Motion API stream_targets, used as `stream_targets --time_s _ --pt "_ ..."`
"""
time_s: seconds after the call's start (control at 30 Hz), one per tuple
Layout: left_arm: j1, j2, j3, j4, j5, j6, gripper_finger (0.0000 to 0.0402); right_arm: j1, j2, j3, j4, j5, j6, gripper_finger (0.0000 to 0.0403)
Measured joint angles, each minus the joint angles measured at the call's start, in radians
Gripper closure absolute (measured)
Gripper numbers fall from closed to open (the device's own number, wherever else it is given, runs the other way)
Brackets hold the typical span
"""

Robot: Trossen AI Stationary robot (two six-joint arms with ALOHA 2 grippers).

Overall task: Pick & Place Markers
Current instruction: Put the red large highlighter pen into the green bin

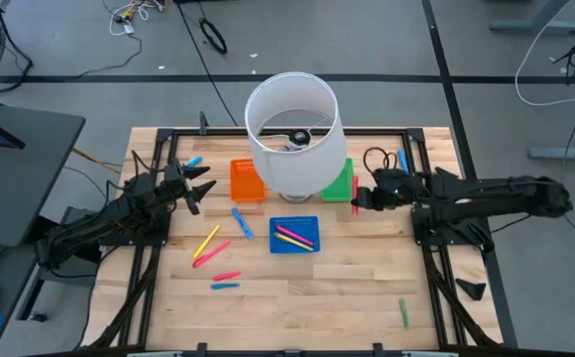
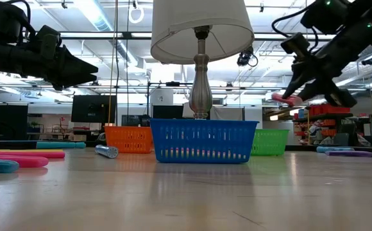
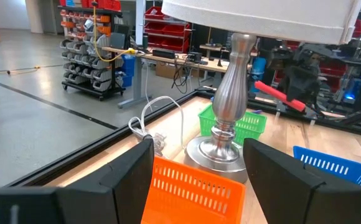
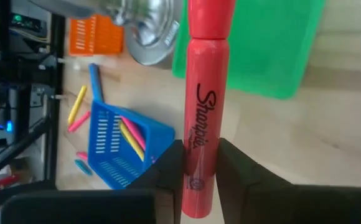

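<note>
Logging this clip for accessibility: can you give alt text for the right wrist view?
The right gripper is shut on a red marker, held above the table near the green tray. Beyond lie the blue tray holding markers, the orange tray and the lamp base.

A workshop or robotics lab: beyond the wooden desk (image 1: 347, 278) stretches a bare grey concrete floor (image 1: 69, 40) with loose cables (image 1: 212, 36) at about twelve o'clock; racks of red and grey parts bins (image 3: 87, 56) line the far wall; work desks (image 3: 168, 59) carry wiring; long ceiling lights (image 2: 99, 16) run overhead.
</note>
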Motion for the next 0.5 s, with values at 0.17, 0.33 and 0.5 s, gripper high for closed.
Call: stream_targets --time_s 0.17,0.33,0.5 --pt "0.0 0.0 0.0 0.0 0.0 0.0 0.0149 -0.111 0.012 0.0 0.055 -0.088 -0.047 0.0337" --pt "0.0 0.0 0.0 0.0 0.0 0.0 0.0149 -0.21 0.044 0.0 0.116 -0.174 -0.063 0.0337" --pt "0.0 0.0 0.0 0.0 0.0 0.0 0.0149 -0.295 0.105 0.0 0.212 -0.275 -0.067 0.0337"
